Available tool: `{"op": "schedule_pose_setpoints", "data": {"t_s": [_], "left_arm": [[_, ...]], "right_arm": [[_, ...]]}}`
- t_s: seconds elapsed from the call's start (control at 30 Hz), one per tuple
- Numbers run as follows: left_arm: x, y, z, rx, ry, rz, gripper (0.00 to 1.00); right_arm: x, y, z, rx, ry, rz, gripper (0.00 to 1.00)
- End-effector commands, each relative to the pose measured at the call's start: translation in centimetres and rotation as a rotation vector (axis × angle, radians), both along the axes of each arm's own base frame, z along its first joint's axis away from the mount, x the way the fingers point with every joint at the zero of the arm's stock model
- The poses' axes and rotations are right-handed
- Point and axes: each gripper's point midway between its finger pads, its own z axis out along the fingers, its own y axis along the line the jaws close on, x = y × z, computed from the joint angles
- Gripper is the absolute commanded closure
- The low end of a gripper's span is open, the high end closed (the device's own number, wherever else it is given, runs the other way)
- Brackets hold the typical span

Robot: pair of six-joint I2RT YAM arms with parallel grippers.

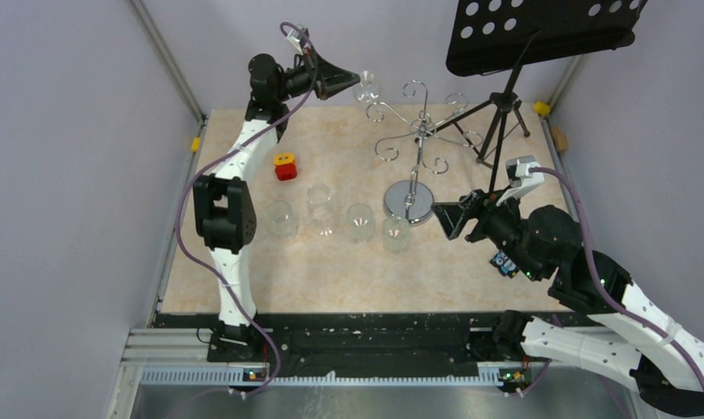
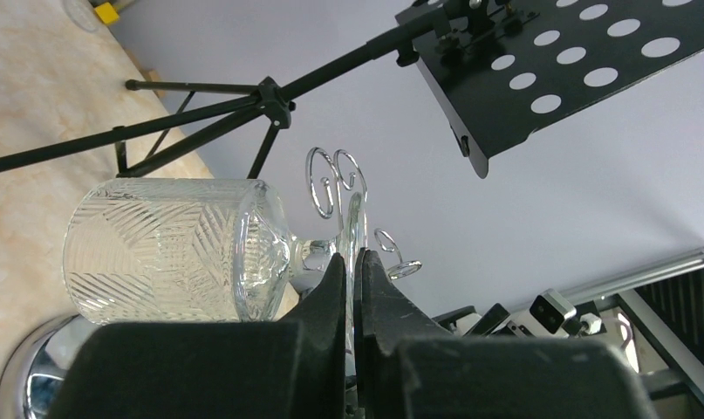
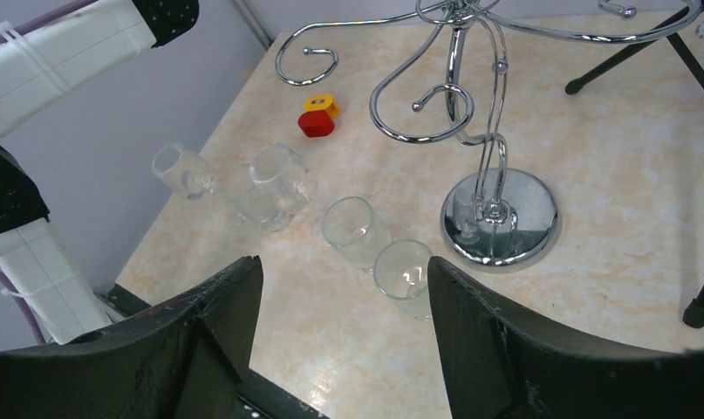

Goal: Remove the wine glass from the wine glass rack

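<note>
The wine glass (image 2: 174, 249), cut with a ribbed pattern, lies sideways in the left wrist view. Its thin foot (image 2: 355, 223) stands edge-on between the fingers of my left gripper (image 2: 355, 262), which is shut on it. From above, the wine glass (image 1: 366, 87) hangs high at the back, just left of the wine glass rack (image 1: 418, 131). The rack's curled chrome arms (image 2: 335, 179) show right behind the foot; whether they touch it I cannot tell. My right gripper (image 3: 344, 262) is open and holds nothing, high beside the rack's round base (image 1: 409, 201).
Several tumblers (image 1: 359, 220) stand in a row in front of the rack base (image 3: 505, 218); one tumbler (image 3: 400, 271) sits far below my right fingers. A red and yellow block (image 1: 284, 166) lies to the left. A black music stand (image 1: 540, 35) rises at the back right.
</note>
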Motion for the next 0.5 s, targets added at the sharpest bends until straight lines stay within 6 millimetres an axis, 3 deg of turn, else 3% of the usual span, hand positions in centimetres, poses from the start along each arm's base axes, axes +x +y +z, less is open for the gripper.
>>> {"op": "schedule_pose_setpoints", "data": {"t_s": [0.0, 0.3, 0.47], "left_arm": [[-3.6, 3.4, 7.5, -0.061, -0.195, 0.097, 1.00], [-7.4, 8.1, 8.3, -0.059, -0.137, 0.288, 1.00], [-12.0, 9.4, 9.9, -0.126, -0.093, 0.356, 1.00]], "right_arm": [[-0.1, 0.5, 1.6, 0.069, -0.028, 0.017, 0.31], [-0.2, 2.4, 1.7, 0.105, -0.009, 0.071, 0.33], [-0.5, 3.8, 2.4, 0.159, -0.035, 0.132, 0.32]]}}
